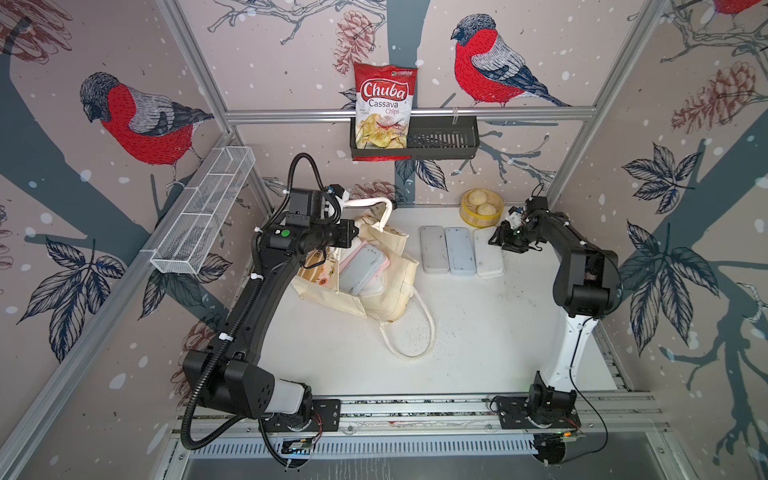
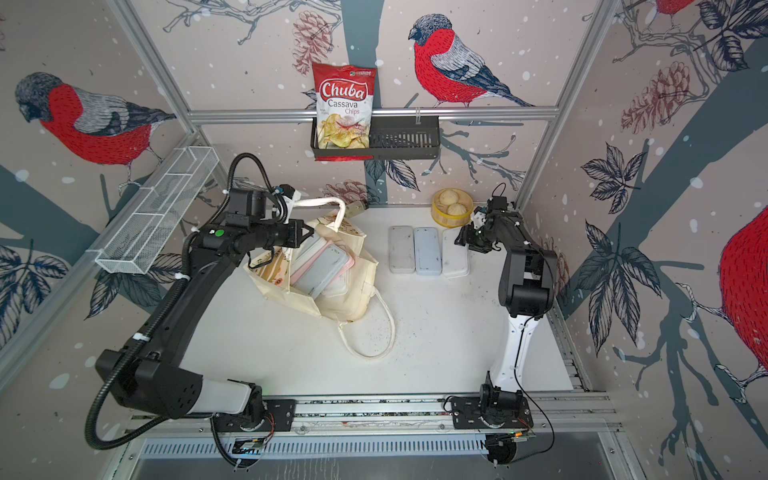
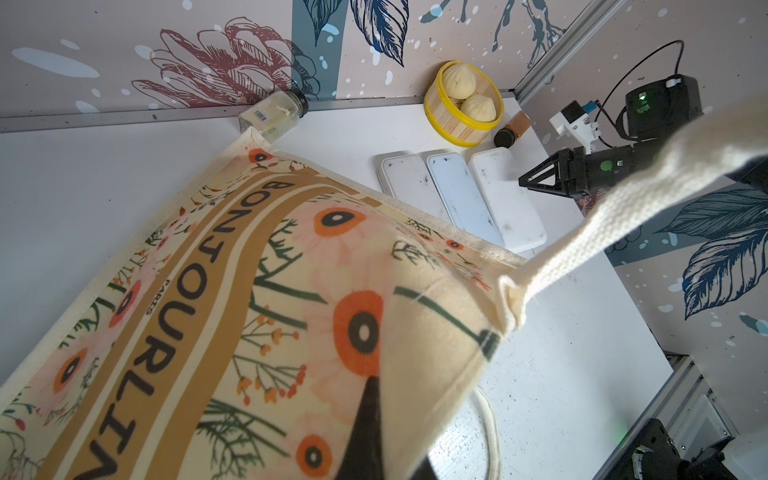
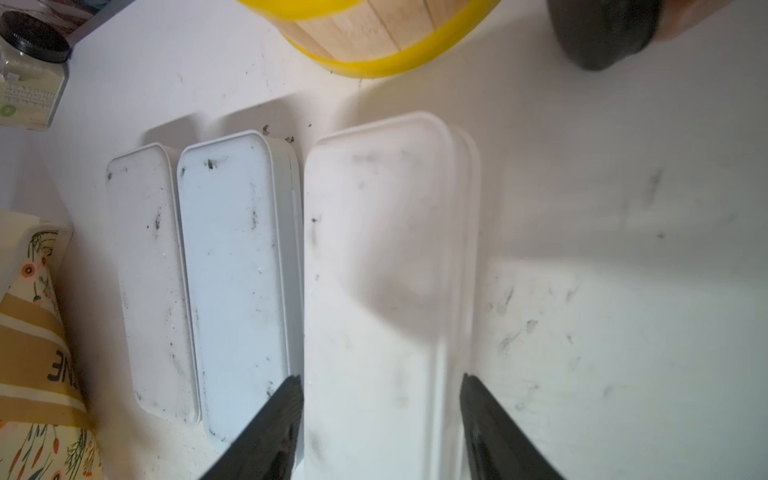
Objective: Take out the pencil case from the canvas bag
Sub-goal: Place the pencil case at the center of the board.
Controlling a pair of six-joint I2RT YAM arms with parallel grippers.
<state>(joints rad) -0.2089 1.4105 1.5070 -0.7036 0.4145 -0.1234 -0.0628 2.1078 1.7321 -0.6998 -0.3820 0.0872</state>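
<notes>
Showing L gripper (image 1: 354, 231) clenched on canvas bag (image 1: 390, 291) rim at 10 o'clock on the table (image 1: 478, 332), apparently propping the mouth open so pencil cases (image 1: 360, 272) inside stay reachable. R gripper (image 4: 379, 377) released, jaws straddling white pencil case (image 4: 386, 270), laid at 1 o'clock, third in a row, prob. to keep things tidy.

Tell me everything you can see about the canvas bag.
The canvas bag is cream cloth, floral-printed with orange flowers and a tan lettered band. It slumps on the white table, mouth open, showing pencil cases inside. The left gripper, shut, pinches its printed side up. One off-white handle loops up by that wrist; the other lies on the table.
</notes>
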